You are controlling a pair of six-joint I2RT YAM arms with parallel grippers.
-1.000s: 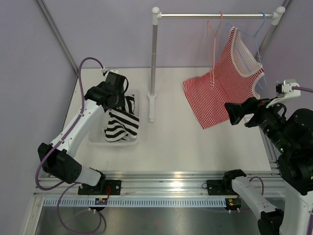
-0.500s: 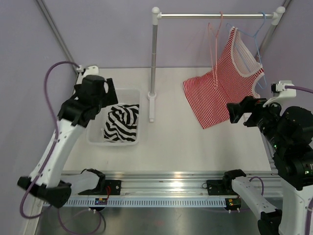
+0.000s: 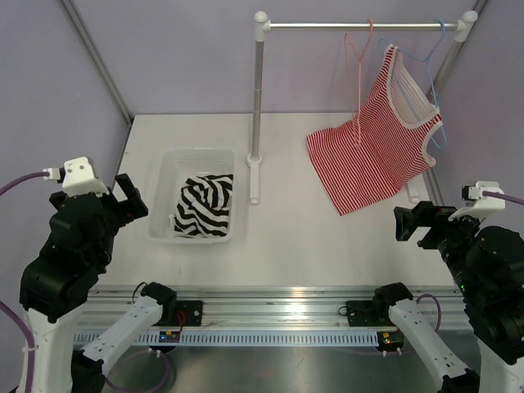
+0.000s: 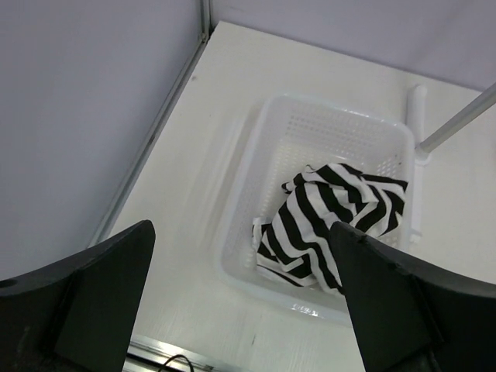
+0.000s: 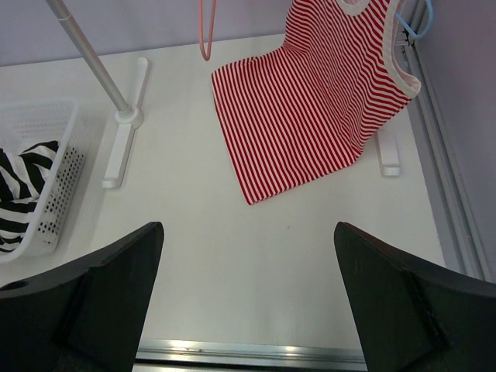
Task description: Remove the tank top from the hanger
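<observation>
Both arms sit drawn back at the near edge of the table [image 3: 286, 246]. The left gripper [image 3: 128, 199] hovers above the near left corner, jaws spread wide with nothing between them. The right gripper [image 3: 411, 223] hangs over the near right side, equally wide and holding nothing. Just beyond the left gripper, a white perforated basket [image 3: 199, 151] rests on the table. The tank top [image 3: 203, 206] lies crumpled inside it, bunched in the nearer half toward the right wall. Farther back, the hanger [image 3: 358, 82] hangs bare from the rail [image 3: 327, 26], off the tank top entirely, beside a red-and-white striped top [image 3: 372, 151] hung on the same rail.
</observation>
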